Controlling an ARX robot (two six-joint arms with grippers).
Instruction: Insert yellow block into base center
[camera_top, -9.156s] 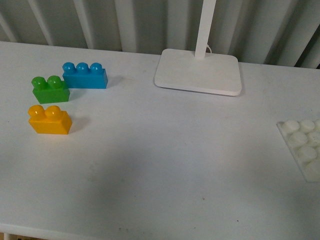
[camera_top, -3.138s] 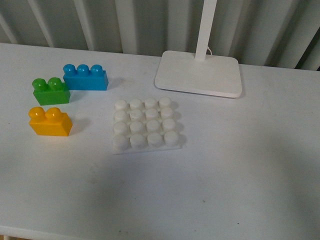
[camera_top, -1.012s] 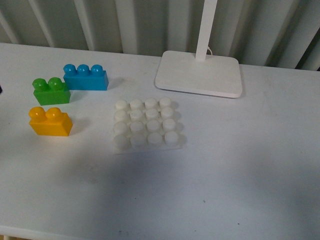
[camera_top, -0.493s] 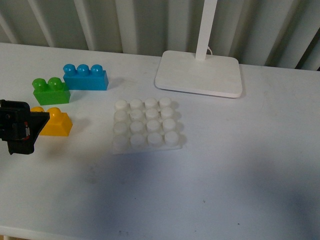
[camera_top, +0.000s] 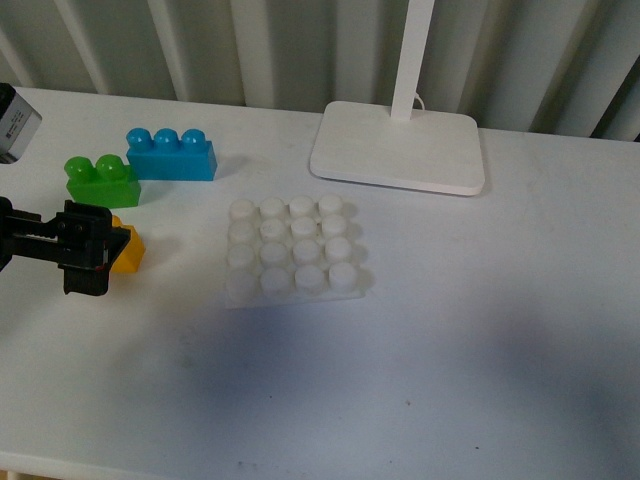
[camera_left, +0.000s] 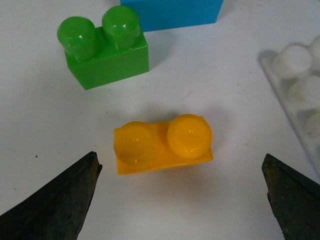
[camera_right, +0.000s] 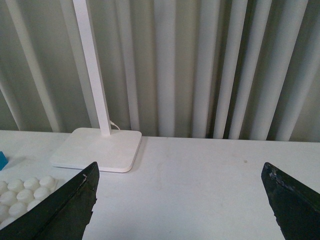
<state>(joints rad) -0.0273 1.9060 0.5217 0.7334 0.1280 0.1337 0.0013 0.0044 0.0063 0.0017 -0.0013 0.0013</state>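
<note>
The white worktop (camera_top: 480, 380) carries everything, and the lamp stand (camera_top: 400, 145) sits unmoved at its back edge. The base (camera_top: 292, 252), cut off at the right edge seconds ago, now lies flat mid-worktop with all its studs bare, ready to receive. Near the left edge the blue three-stud brick (camera_top: 170, 155) and green brick (camera_top: 100, 180) keep their places. The left gripper (camera_top: 104, 250) has come in from that edge. Its jaws are spread wide either side of the yellow block (camera_left: 162, 144) without touching it. The block stands upright just frontward of the green brick, so the grasp looks next. From the front the gripper hides most of the block. The right gripper (camera_right: 179, 172), jaws wide and empty, shows only in its own wrist view.
</note>
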